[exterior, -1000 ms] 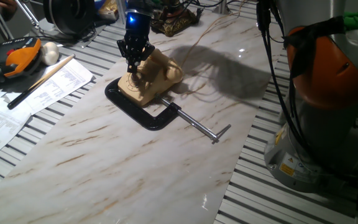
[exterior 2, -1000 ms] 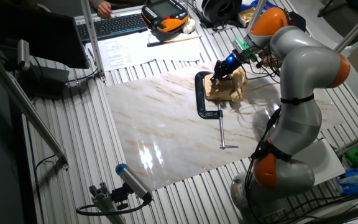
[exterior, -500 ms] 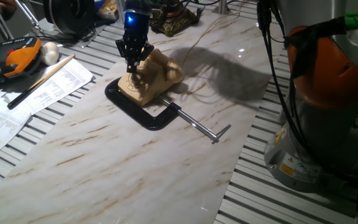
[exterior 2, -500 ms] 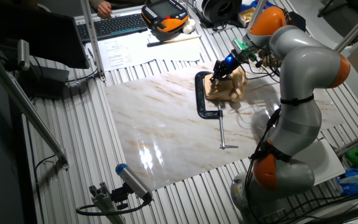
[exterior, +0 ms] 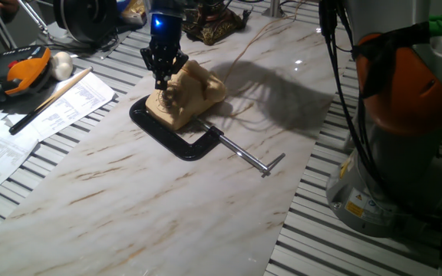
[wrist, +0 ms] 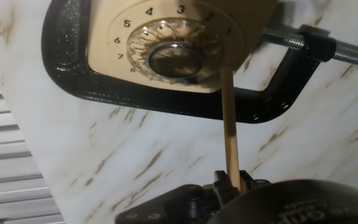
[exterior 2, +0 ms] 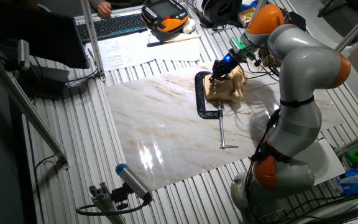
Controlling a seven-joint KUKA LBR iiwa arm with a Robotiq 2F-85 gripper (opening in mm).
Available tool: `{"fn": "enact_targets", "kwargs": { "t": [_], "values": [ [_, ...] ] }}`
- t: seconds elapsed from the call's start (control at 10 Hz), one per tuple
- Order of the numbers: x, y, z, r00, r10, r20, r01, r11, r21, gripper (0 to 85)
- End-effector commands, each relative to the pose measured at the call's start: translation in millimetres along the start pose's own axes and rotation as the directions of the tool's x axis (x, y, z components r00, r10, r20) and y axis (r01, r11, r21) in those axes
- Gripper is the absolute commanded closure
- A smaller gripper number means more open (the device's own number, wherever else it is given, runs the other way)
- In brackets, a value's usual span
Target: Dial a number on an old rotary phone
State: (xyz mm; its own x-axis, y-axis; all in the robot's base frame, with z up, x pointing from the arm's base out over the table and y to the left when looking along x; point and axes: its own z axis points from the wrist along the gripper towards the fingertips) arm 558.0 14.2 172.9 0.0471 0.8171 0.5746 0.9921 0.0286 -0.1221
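Note:
The cream-beige rotary phone stands on the marble board, held in a black C-clamp. My gripper hangs just above its sloped dial face and also shows in the other fixed view by the phone. In the hand view my gripper is shut on a thin wooden stick. The stick points at the lower right rim of the dial, near digit 1. I cannot tell whether the tip touches.
The clamp's steel screw rod sticks out to the right across the marble board. Papers, a wooden rod and an orange hand-held controller lie at the left. The arm's base stands at the right.
My gripper has risen slightly and shifted a little left above the dial. The phone and the clamp have not moved.

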Motion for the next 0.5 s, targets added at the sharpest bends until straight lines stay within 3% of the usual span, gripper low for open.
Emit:
{"fn": "enact_targets", "kwargs": {
  "t": [0.0,0.4],
  "values": [
    [-0.2,-0.1,0.1,1.000,-0.013,0.005,0.013,1.000,0.004,85.0],
    [-0.2,-0.1,0.1,0.998,-0.056,0.007,0.055,0.998,0.017,85.0]
  ]
}}
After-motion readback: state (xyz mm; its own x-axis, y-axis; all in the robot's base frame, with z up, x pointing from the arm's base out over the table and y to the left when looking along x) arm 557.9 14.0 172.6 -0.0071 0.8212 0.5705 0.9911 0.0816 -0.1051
